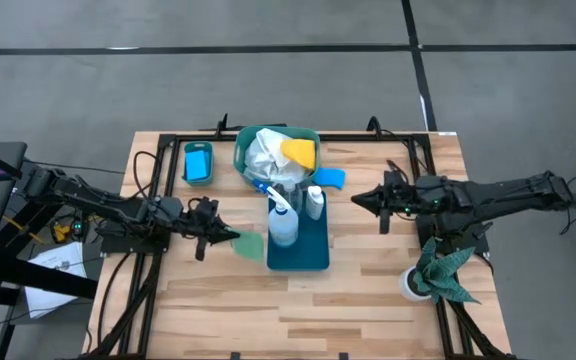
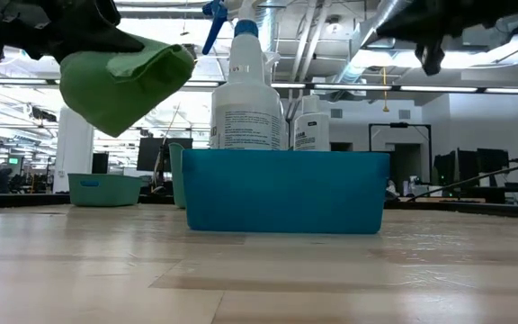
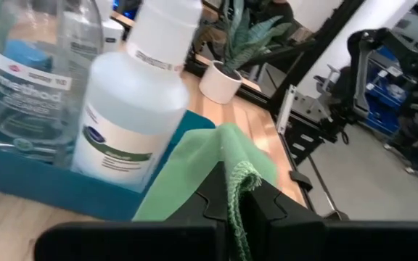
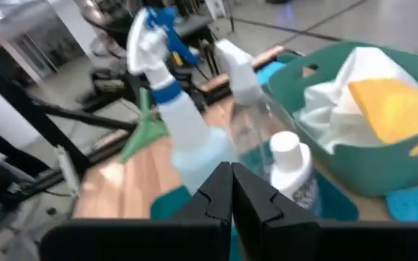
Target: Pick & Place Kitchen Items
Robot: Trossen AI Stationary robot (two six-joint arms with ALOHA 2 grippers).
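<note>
Just left of the blue tray (image 1: 313,262), lifted clear of the table, hangs the light-green cloth (image 1: 250,245), pinched in the closed fingers of the left gripper (image 1: 230,236); the low view shows it drooping in a soft fold (image 2: 124,83) under the jaws, with its free end hanging toward the spray bottle (image 2: 245,90). From the left wrist view a hemmed edge of the cloth (image 3: 231,170) runs right between the two fingers, so the hold is on a gathered ridge and not on a corner. It looks light and limp: it should weigh almost nothing, will not slip easily out of a firm pinch, and cannot break, but it will sag and trail, so the loose part could drag on the tray wall or brush the bottles. A bunched fold near the middle is the better place to grip it. Inside the tray stand the spray bottle and two smaller bottles (image 1: 314,203). Beyond them sits the teal basket (image 1: 244,152) holding a white cloth (image 1: 266,153) and a yellow cloth (image 1: 300,152); a blue sponge (image 1: 330,178) lies just beside it. The right gripper (image 1: 358,200) hovers right of the tray, shut and empty.
</note>
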